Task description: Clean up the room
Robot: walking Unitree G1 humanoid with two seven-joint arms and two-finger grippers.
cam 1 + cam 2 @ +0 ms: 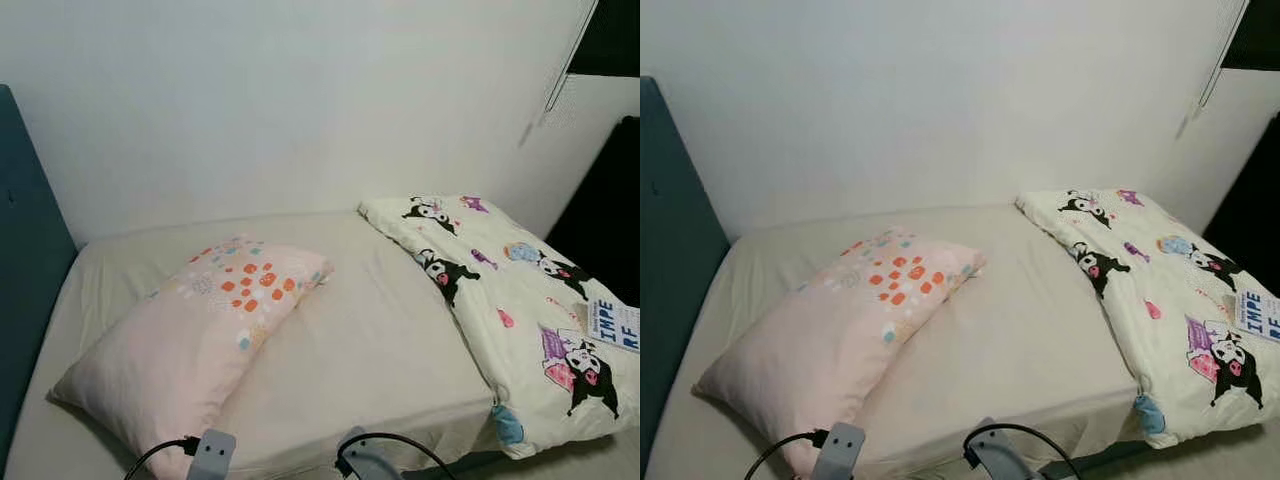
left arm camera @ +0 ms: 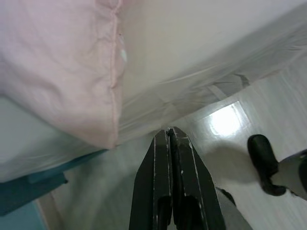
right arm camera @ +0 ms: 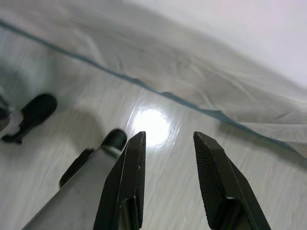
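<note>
Headboard (image 1: 25, 290) in dark teal bounds the bed on the robot's left, and just beside it the pink pillow (image 1: 195, 340) lies askew on the mattress (image 1: 370, 340), its long axis running diagonally from the near left corner toward the wall. That corner hangs just above the left gripper (image 2: 169, 134), whose fingers are pressed together on nothing, low beside the bed's edge over the floor (image 2: 230, 158); I judge the left arm the nearer one for straightening the pillow. Farther right, the right gripper (image 3: 169, 143) hovers over the floor with its fingers parted and empty. At far right the cartoon-print quilt (image 1: 520, 300) droops over the mattress end, its right side cut off, with a partly legible paper label (image 1: 612, 324) on it.
</note>
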